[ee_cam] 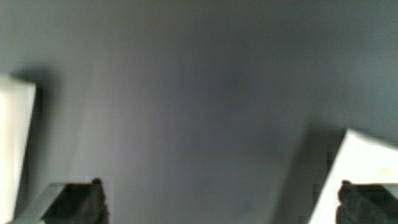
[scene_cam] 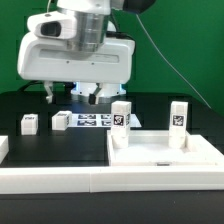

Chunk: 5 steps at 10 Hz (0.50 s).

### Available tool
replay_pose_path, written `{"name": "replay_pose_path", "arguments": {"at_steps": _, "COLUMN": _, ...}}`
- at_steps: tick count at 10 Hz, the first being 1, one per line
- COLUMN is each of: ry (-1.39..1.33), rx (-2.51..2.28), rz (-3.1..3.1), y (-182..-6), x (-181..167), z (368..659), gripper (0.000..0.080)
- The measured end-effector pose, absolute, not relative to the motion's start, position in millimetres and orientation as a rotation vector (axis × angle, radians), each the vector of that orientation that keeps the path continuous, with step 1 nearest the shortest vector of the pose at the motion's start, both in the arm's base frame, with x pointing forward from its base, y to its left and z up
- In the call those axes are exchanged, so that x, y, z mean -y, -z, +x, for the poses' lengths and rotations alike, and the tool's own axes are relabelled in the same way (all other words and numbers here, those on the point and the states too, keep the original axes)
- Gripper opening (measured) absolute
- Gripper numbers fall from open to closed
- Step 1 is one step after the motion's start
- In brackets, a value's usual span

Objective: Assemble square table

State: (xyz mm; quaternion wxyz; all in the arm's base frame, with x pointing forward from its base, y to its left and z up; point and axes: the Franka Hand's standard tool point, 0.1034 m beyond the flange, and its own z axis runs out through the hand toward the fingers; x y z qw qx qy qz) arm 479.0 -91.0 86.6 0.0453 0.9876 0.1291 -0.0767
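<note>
A black bench (scene_cam: 20, 105) stands before a green wall (scene_cam: 190, 50), with a long white rail (scene_cam: 50, 180) along its near edge and the marker board (scene_cam: 95, 121) below the arm. The hand (scene_cam: 85, 97) (ee_cam: 221, 203) hangs by that board with its fingers spread wide and gripping nothing, while the tabletop (scene_cam: 165, 148) lies toward the exterior view's right, nearer the camera. Two legs (scene_cam: 120, 115) stand upright at its far corners, seemingly in the sockets, and two loose legs (scene_cam: 29, 123) lie on the bench toward the exterior view's left.
</note>
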Motion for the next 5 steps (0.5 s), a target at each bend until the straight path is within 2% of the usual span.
{"name": "replay_pose_path", "arguments": {"at_steps": 4, "ry": 0.296, "rx": -0.226, "rz": 3.095, "y": -72.3, "x": 109.8, "z": 426.2, "gripper": 0.0648}}
{"name": "replay_pose_path", "arguments": {"at_steps": 5, "ry": 0.294, "rx": -0.233, "rz": 3.094, "y": -73.2, "x": 108.3, "z": 428.7, "gripper": 0.0648}}
